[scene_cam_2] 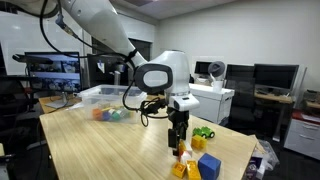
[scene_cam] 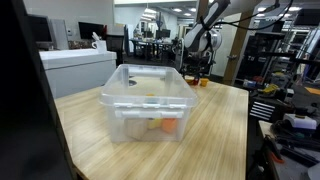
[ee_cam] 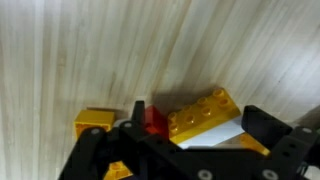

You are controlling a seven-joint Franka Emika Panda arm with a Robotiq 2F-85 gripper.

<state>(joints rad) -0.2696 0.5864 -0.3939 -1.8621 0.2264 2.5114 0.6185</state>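
**Gripper low over a cluster of toy blocks near a corner of the wooden table (scene_cam_2: pixel 100 150).** In the wrist view my gripper (ee_cam: pixel 198 130) has its jaws spread and holds nothing. The long yellow brick (ee_cam: pixel 205 112) lies studs-up between the fingers, at a slant to the wood grain. A small red block (ee_cam: pixel 153 120) touches its end, just beside one fingertip, and a yellow block (ee_cam: pixel 95 122) sits beyond that finger, outside the span. In an exterior view the gripper (scene_cam_2: pixel 178 138) hangs over the same cluster, with a green toy car (scene_cam_2: pixel 203 132) and a blue block (scene_cam_2: pixel 208 166) near it and the clear bin (scene_cam_2: pixel 100 97) well apart. By my judgement, a clean grasp needs the pads to meet the brick's long flat sides. I would turn the wrist square to the slant and shift off the red block so it is not pinched along. I would close only once the pads sit below the studs. Hard to make out: a pale patch under the brick's near edge, which I cannot identify, and whether the fingertips touch the table. The finger bodies are cut off at the lower edge of the wrist view. In an exterior view the clear bin (scene_cam: pixel 148 95) fills the foreground, and the gripper (scene_cam: pixel 195 68) behind it is too small to show how the jaws stand.
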